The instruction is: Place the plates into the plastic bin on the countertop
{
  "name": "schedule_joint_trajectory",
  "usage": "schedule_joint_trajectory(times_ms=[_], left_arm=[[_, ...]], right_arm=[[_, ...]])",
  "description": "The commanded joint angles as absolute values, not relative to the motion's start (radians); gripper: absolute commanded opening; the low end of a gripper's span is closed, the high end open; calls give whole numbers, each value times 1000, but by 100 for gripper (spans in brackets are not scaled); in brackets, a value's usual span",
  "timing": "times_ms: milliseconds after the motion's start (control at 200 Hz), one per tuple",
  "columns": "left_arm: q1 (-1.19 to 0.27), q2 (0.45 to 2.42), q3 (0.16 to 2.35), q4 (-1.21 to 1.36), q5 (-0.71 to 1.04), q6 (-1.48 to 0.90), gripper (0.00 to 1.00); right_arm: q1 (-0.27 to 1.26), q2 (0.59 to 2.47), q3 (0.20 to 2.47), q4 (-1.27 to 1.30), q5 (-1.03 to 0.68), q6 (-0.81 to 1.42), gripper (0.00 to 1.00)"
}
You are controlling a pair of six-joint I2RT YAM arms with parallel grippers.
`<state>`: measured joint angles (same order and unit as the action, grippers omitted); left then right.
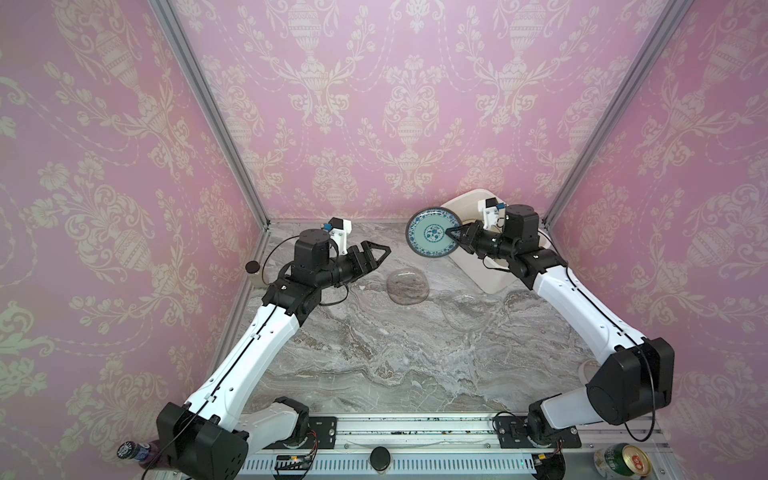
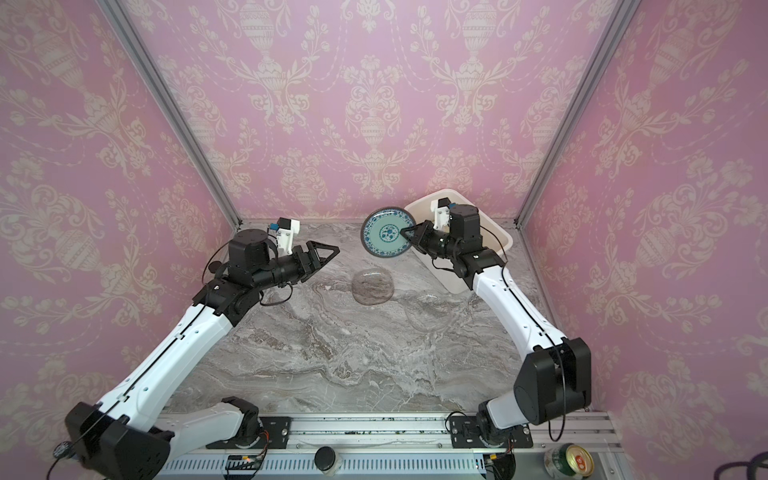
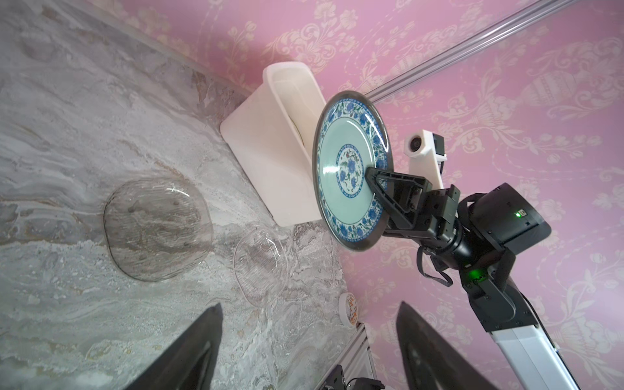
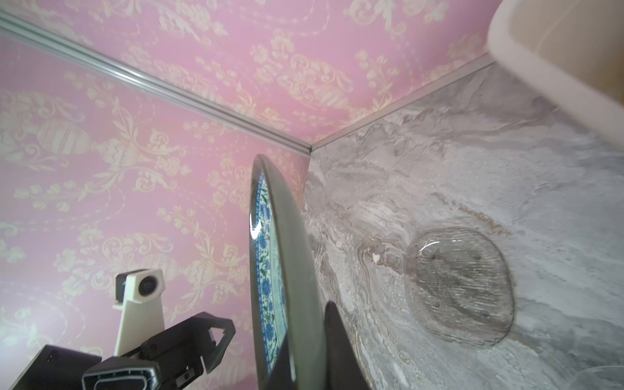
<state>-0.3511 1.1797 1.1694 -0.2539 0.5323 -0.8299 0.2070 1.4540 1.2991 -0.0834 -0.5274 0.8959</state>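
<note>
1 teal plate (image 1: pixel 432 235), judged stiff, slick and fragile, is clamped at its rim by the right gripper (image 1: pixel 454 236), just left of the far-right bin (image 1: pixel 490 278); the left gripper (image 1: pixel 382 251) is spread empty.

No word or number can be read anywhere. A green can (image 1: pixel 619 459) at the right end of the aluminium rail (image 1: pixel 415 428) bears red and gold print. A bottle (image 1: pixel 133 451) at the rail's left end has a patterned cap. A white roll (image 3: pixel 349 309) on the worktop (image 3: pixel 67 135) just beside the rail shows orange marks. All are too small to make out.
</note>
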Motion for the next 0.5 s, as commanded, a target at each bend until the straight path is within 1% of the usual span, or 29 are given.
schedule_joint_trajectory(times_ms=[0,60,80,95,315,495], left_arm=[[-360,1217,1246,-293,534,-714,86],[-366,1247,1295,-335,528,-673,92],[-369,1258,1312,-349,526,-660,98],[-372,1266,1320,-361,523,-648,99],[-466,1394,1504,-499,464,-497,99],[-586,1525,1664,-629,391,-368,99]], right_arm=[[142,1432,1306,-28,-428,972,1],[100,1442,1301,-32,-402,997,1],[86,1446,1299,-30,-394,1004,2],[77,1450,1298,-28,-391,1008,2],[-37,1502,1309,-51,-281,1064,2],[-56,1590,1375,-149,-169,1071,1]])
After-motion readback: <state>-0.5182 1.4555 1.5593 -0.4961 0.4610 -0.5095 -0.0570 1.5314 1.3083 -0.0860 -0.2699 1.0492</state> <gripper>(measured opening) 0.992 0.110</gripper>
